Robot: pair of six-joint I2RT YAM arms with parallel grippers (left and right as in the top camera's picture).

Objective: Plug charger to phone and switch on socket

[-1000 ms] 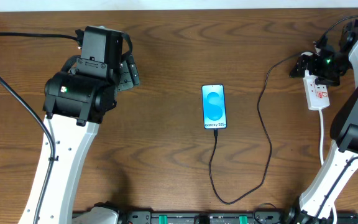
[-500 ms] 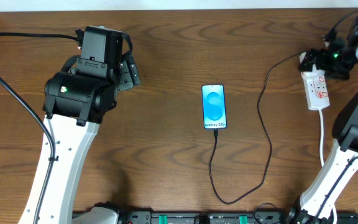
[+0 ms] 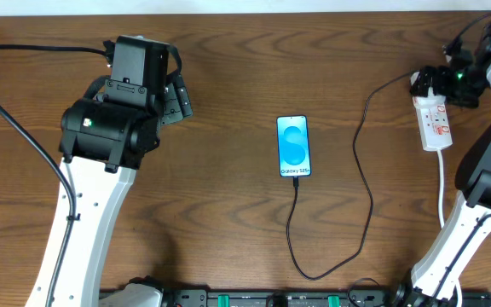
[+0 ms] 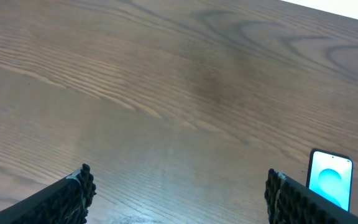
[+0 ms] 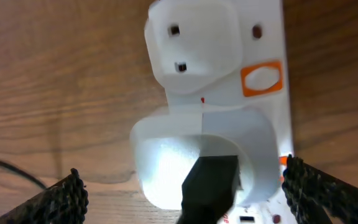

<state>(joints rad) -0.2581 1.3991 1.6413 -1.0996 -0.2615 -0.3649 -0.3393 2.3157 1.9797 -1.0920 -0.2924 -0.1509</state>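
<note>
**A:** Brown wood-grain worktop [image 3: 228, 51]. Toward its left edge the left gripper [image 4: 179, 190] hangs wide over bare wood, holding nothing. And the right gripper [image 5: 185, 186]?

**B:** Spread wide too, empty, a finger on either side of the small white elongated power strip [image 3: 435, 124] near the far right corner.

**A:** Slim blue-screened smartphone [image 3: 293, 147]?

**B:** Mid-worktop. The long thin black charger cable [image 3: 366, 170] meets its near end and looks plugged in. The white plug head [image 5: 210, 180] looks seated in the strip.

**A:** So, the switching step.

**B:** I judge so. The next move calls for one fingertip pressed onto the small orange-ringed switch [image 5: 263, 78], probably with the jaws narrowed first.
</note>
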